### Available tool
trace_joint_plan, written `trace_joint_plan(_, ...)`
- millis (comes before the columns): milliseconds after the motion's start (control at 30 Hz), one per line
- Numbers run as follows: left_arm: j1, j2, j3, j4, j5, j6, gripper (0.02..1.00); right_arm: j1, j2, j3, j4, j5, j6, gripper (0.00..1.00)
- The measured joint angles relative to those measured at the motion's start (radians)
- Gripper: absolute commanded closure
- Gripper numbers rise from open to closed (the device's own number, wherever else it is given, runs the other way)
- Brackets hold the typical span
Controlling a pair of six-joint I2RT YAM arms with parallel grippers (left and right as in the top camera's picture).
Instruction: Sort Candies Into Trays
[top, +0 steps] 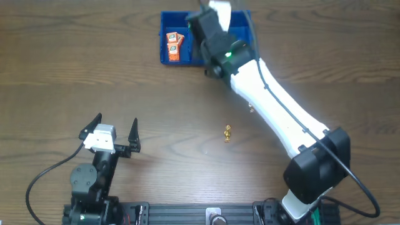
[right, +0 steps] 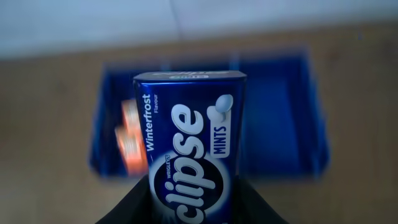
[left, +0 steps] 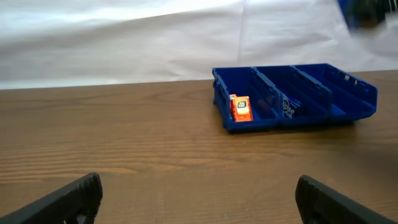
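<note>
We've got the right gripper clamped on the mint tin, above the blue tray; left gripper spread, parked. Risk: tin sits near the orange packs, so release may clip the divider or misfile

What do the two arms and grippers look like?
The right arm has a long white link between black joints, a green light near its wrist and a black cable alongside. The left arm is black, with a white wrist block and a looped cable at its base. The left gripper has black pointed fingers; the right gripper black ones too.
</note>
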Motion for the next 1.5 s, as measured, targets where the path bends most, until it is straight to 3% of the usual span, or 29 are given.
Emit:
trace_joint_plan(300, 0.000, 0.000, 0.000, 0.000, 0.000, 0.000, 0.020, -0.057, 0.221, 0.058, 0.274, 0.058, -0.200, 0.875)
trace_joint_plan(600, 0.000, 0.000, 0.000, 0.000, 0.000, 0.000, 0.020, -0.059, 0.345, 0.074, 0.269, 0.039, -0.229, 0.871)
trace_joint_plan(667, 0.000, 0.000, 0.000, 0.000, 0.000, 0.000, 0.018, -0.059, 0.345, 0.078, 0.269, 0.040, -0.229, 0.744)
trace_joint_plan(767, 0.000, 0.000, 0.000, 0.000, 0.000, 0.000, 0.020, -0.059, 0.345, 0.083, 0.269, 0.040, -0.229, 0.391)
trace_joint_plan(900, 0.000, 0.000, 0.000, 0.000, 0.000, 0.000, 0.020, -0.059, 0.345, 0.085, 0.270, 0.036, -0.237, 0.029)
trace_joint_plan(1267, 0.000, 0.000, 0.000, 0.000, 0.000, 0.000, 0.020, -0.059, 0.327, 0.090, 0.204, 0.025, -0.243, 0.003)
trace_joint_plan(1500, 0.000, 0.000, 0.000, 0.000, 0.000, 0.000, 0.020, -0.058, 0.070, 0.093, -0.130, 0.005, -0.229, 0.003)
